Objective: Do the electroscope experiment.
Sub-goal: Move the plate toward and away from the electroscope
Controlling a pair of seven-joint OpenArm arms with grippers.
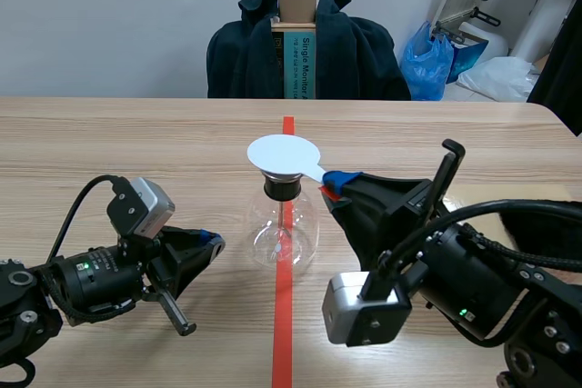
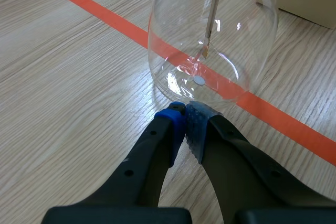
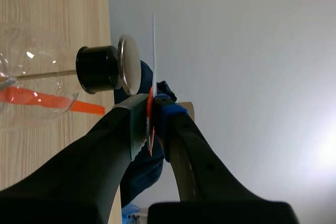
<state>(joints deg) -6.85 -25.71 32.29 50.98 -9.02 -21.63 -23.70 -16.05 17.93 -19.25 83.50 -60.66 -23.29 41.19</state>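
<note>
The electroscope is a clear glass flask (image 1: 283,229) standing on the orange tape line, with a black stopper (image 1: 282,188) and a metal rod inside (image 2: 212,19). A white round disc (image 1: 284,154) hovers flat just above its top. My right gripper (image 1: 335,184) is shut on the disc's orange handle. In the right wrist view the disc (image 3: 154,51) shows edge-on, a small gap from the electroscope's metal top plate (image 3: 129,65). My left gripper (image 1: 209,243) lies low on the table left of the flask, shut on nothing, with its tips (image 2: 185,121) almost at the glass (image 2: 212,40).
An orange tape line (image 1: 284,324) runs down the table's middle. A beige sheet (image 1: 509,220) lies under my right arm. Beyond the far edge stand a chair draped with a dark jacket (image 1: 355,56), a cardboard box (image 1: 297,6) and a blue bag (image 1: 427,61).
</note>
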